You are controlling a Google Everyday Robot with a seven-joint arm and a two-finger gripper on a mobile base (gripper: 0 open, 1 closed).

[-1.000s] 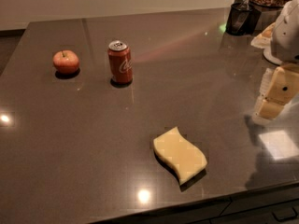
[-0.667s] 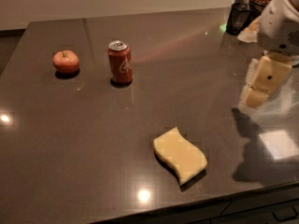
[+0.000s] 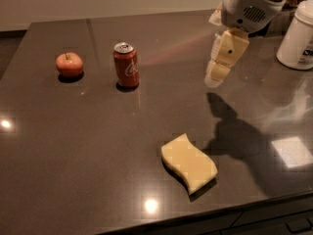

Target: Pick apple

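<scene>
Item: dark grey-brown countertop (image 3: 73, 146), glossy, with several light reflections; the clock face is read with 12 at the far edge and 6 at the near edge. Item: apple (image 3: 69, 64), small, round, red-orange with a paler patch and a short dark stem, standing upright at about 10 o'clock on the countertop, nothing touching it. Item: red soda can (image 3: 126, 65), upright, silver top, at about 11 o'clock, near the apple at the apple's 3 o'clock side and clearly apart from it. Item: yellow sponge (image 3: 190, 163), flat, wavy-edged, lying at about 5 o'clock near the front edge, well apart from both apple and can. Item: gripper (image 3: 215, 80), cream-coloured, pointing downward and hanging in the air above the countertop at about 1 o'clock, holding nothing visible; whether it is parted or closed cannot be told from this angle. It is well apart from the apple, with the can between the two. Item: white arm housing (image 3: 247, 6), vented, entering from the upper right corner above the gripper. Item: arm shadow (image 3: 234, 136), cast on the countertop at about 4 o'clock, just beside the sponge. Item: white cylindrical container (image 3: 297, 35), at about 2 o'clock by the right edge.
</scene>
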